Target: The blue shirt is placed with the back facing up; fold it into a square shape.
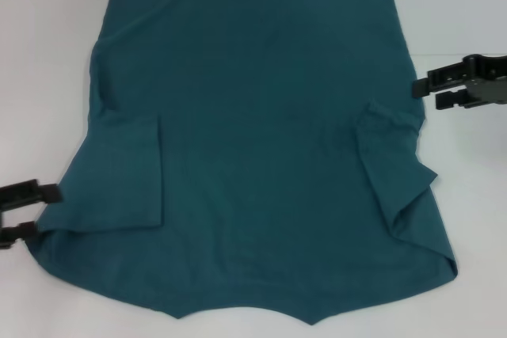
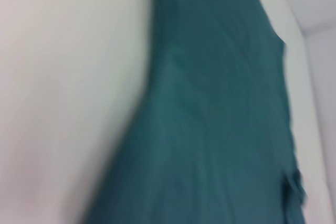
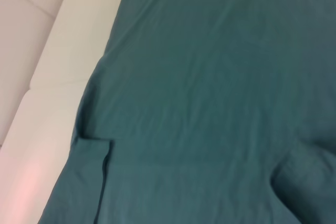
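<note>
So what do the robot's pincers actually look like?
Both are matte black and blocky, each ending in two flat, straight fingers like plastic bars. The left pincer shows only its fingers at the picture's edge. The right pincer also shows a chunkier black body behind them. No cables or markings are visible.

You get bright, even overhead light with faint shadows and a washed-out white table (image 1: 47,53). Your head view is fairly sharp; the left wrist view is heavily blurred, the right wrist view soft.
</note>
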{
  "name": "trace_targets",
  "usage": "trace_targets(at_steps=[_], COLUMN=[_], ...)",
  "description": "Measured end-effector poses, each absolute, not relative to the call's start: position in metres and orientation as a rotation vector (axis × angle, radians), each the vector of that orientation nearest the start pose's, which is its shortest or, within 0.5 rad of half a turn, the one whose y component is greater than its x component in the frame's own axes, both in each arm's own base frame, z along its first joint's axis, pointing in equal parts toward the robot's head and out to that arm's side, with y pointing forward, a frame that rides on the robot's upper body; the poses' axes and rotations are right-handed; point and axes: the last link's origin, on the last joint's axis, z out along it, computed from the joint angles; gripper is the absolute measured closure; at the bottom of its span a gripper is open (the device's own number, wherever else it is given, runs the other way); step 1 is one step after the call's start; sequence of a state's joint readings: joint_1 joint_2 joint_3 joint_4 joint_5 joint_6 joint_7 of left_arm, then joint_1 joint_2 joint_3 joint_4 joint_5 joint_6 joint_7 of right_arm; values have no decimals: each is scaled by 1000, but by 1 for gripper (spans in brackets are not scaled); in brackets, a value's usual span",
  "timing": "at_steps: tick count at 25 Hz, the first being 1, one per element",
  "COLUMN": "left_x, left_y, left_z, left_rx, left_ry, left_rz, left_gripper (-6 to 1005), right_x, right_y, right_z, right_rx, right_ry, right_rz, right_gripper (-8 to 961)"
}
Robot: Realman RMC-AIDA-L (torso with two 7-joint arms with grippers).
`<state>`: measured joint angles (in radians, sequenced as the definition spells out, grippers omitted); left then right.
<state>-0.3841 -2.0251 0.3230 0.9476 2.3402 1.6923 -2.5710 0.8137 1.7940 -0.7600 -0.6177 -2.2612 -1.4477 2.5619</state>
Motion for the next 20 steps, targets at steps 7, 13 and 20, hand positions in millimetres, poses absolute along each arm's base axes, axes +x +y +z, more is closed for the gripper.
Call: trace_targets(at_steps=[7, 13, 20], left_x=[-371, -377, -383], left_y=[280, 287, 292], left_z=[97, 85, 81], left_rx=[2086, 2165, 2198], left_ry=[2735, 2715, 2741], left_rz=[799, 796, 798], left_gripper=[103, 105, 106], right_x=[249, 249, 250], right_y=[421, 421, 420], right_z=[99, 97, 97], right_rx=[-2216, -2234, -2230], right_ry=[1744, 1723, 1726], right_rz=[327, 315, 319], right_gripper=[293, 294, 294])
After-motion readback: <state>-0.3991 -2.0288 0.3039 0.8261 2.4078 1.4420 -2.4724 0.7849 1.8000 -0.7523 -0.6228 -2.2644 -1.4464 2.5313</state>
